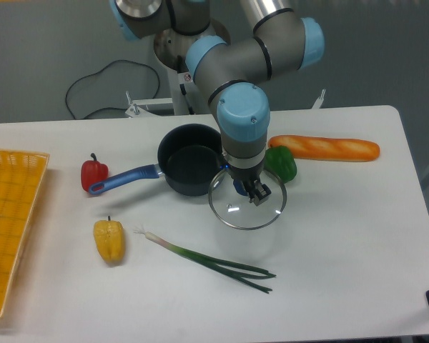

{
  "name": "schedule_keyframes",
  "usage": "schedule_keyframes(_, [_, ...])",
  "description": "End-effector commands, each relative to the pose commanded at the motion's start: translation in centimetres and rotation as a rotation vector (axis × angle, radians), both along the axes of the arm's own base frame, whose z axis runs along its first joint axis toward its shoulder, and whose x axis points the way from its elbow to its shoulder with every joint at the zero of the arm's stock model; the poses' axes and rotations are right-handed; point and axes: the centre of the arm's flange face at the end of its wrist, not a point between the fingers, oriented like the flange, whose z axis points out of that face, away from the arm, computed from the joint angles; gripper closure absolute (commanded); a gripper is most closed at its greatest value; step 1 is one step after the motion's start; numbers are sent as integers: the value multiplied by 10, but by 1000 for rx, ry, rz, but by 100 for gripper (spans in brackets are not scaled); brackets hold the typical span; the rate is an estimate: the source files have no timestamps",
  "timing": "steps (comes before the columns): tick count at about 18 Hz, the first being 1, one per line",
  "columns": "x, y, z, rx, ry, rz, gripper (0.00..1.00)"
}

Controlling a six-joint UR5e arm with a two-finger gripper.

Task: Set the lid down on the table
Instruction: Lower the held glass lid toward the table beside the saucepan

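Where pincer (251, 187) grips—lid (247, 202) hangs beneath.

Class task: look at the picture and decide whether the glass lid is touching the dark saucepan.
Cannot tell. In the camera view the lid, gripped at its knob by the tool, overlaps the saucepan rim in the image, so neither contact nor a gap shows plainly.

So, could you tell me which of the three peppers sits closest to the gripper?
The green pepper, just right of the gripper beside the baguette; the red pepper and yellow pepper lie far left.
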Motion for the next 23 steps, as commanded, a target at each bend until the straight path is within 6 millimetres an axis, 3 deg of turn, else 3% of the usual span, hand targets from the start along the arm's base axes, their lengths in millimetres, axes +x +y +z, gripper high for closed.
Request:
schedule_keyframes(13, [2,6,-8,-9,6,169,47])
schedule_keyframes(17, [0,11,-27,-35,-4,259,47])
schedule_keyframes(20, [-10,12,-42,-53,-18,276,47])
schedule_keyframes(23, [-28,6,-43,-45,-23,301,47])
